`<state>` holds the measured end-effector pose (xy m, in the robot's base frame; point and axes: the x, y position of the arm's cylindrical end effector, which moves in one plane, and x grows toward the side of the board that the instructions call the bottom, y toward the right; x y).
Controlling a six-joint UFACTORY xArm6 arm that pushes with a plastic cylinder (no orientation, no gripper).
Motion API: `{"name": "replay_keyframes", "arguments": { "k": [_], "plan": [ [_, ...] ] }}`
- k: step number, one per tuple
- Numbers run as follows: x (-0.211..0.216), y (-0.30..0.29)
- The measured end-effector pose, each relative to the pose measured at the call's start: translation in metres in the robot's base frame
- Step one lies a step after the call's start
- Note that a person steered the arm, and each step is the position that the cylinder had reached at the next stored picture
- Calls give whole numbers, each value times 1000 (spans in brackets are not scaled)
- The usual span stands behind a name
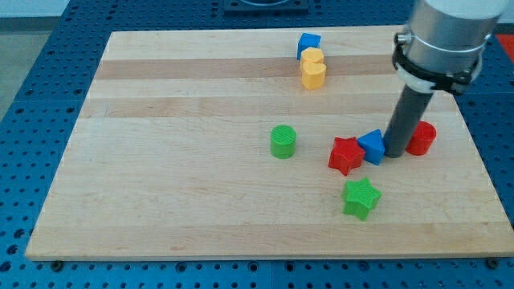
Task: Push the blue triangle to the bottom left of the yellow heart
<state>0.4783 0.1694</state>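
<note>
The blue triangle [372, 146] lies on the wooden board [185, 185] right of centre, touching the red star [346, 155] on its left. My tip [395, 153] rests against the triangle's right side, between it and the red cylinder [421, 138]. The yellow heart [313, 71] sits near the view's top, well up and left of the triangle, with a yellow hexagon touching its top.
A green cylinder [283, 141] stands at the board's centre, left of the red star. A green star [361, 197] lies below the red star. The arm's grey body [442, 36] hangs over the board's top right corner.
</note>
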Motion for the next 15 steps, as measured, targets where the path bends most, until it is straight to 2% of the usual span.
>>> {"name": "replay_keyframes", "arguments": {
  "k": [2, 4, 6, 8, 10, 12, 13, 15],
  "plan": [
    [34, -1],
    [-30, -48],
    [-41, -59],
    [-74, -71],
    [-90, -84],
    [-92, -109],
    [-80, -111],
    [-54, -65]
  ]
}}
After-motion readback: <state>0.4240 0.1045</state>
